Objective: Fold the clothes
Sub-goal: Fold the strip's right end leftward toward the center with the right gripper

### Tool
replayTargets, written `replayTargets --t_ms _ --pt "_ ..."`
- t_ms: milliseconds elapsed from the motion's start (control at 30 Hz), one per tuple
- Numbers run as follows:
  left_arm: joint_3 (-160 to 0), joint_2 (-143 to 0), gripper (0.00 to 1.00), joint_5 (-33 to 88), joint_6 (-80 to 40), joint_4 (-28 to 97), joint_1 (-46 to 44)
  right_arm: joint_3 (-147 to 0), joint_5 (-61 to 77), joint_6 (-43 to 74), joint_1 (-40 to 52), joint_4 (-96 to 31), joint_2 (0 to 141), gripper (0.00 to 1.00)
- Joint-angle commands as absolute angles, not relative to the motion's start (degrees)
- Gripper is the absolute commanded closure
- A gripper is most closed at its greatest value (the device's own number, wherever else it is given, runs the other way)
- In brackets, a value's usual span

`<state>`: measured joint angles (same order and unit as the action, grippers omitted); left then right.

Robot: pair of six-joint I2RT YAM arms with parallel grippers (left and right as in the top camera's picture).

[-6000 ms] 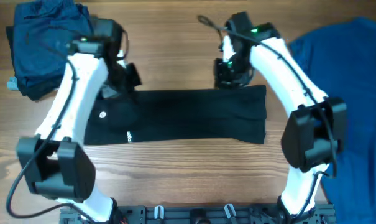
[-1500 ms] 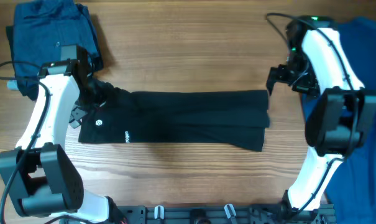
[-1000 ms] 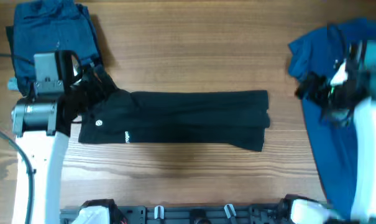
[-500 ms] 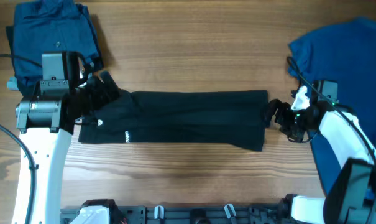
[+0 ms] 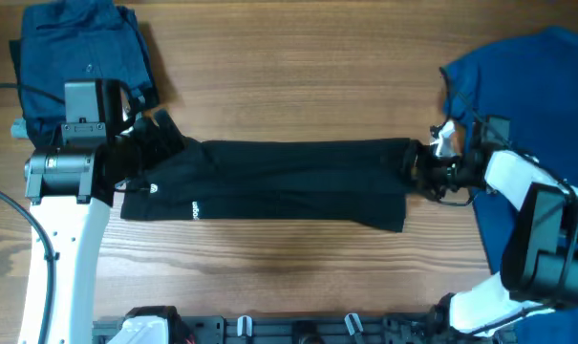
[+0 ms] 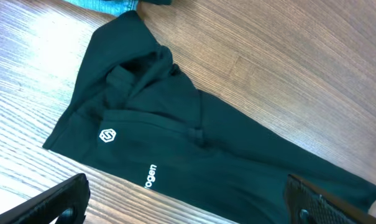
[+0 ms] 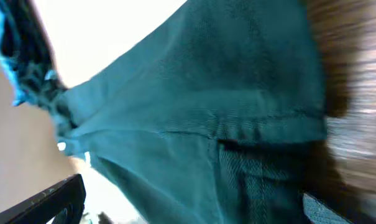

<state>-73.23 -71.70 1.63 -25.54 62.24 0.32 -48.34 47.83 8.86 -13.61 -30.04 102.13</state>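
Just ahead of my left pincer [image 6: 184, 210], spread wide, white lettering [image 6: 149, 177] on the black shirt [image 6: 200, 140] read "rogen"; right pincer [image 7: 194, 208] gaped likewise.

Three lots of clothing lie on the one brown wooden table [image 5: 289, 76]: one long, flat black T-shirt with small white marks [image 5: 279, 182], one folded heap of dark blue cloth [image 5: 74, 48] up and to its left, and one spread bright blue T-shirt [image 5: 527, 86] beyond its right end. How many pieces the dark blue heap holds cannot be told. Two white-and-black robot arms show, the left arm [image 5: 64, 220] at the black shirt's left end and the right arm [image 5: 518, 182] at its right end.
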Motion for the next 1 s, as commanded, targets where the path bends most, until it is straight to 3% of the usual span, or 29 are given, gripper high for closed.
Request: replayTargets --t_ms 0,167,267,333,367,433,567,800,967 --pt "-73.41 -71.92 0.00 2.13 -24.40 62.41 0.05 -44.49 42.09 8.10 -11.31 -30.24 112.27 0.00" --pt "-73.41 -71.92 0.00 2.13 -24.38 62.43 0.05 -44.49 41.41 13.06 -7.90 -27.51 115.00 0.01" --pt "-73.41 -71.92 0.00 2.11 -24.38 62.87 0.05 -44.51 37.04 17.21 -7.88 -26.09 114.96 0.23" --pt "-73.41 -71.92 0.00 2.11 -24.38 62.85 0.05 -44.69 34.30 19.62 -7.90 -25.71 114.96 0.40" --pt "-73.41 -71.92 0.00 2.11 -24.38 62.85 0.05 -44.84 32.14 22.20 -7.90 -25.69 114.85 0.73" --pt "-73.41 -71.92 0.00 2.11 -24.38 62.85 0.05 -46.28 29.87 22.65 -7.90 -26.89 114.85 0.96" --pt "-73.41 -71.92 0.00 2.11 -24.38 62.85 0.05 -52.01 23.18 24.25 -8.25 -33.08 114.85 0.96" --pt "-73.41 -71.92 0.00 2.09 -24.38 62.87 0.05 -73.36 1.78 24.12 -13.47 -54.52 114.48 0.96" --pt "-73.41 -71.92 0.00 2.11 -24.38 62.85 0.05 -85.86 -4.27 22.70 -12.71 -64.73 114.08 0.96"
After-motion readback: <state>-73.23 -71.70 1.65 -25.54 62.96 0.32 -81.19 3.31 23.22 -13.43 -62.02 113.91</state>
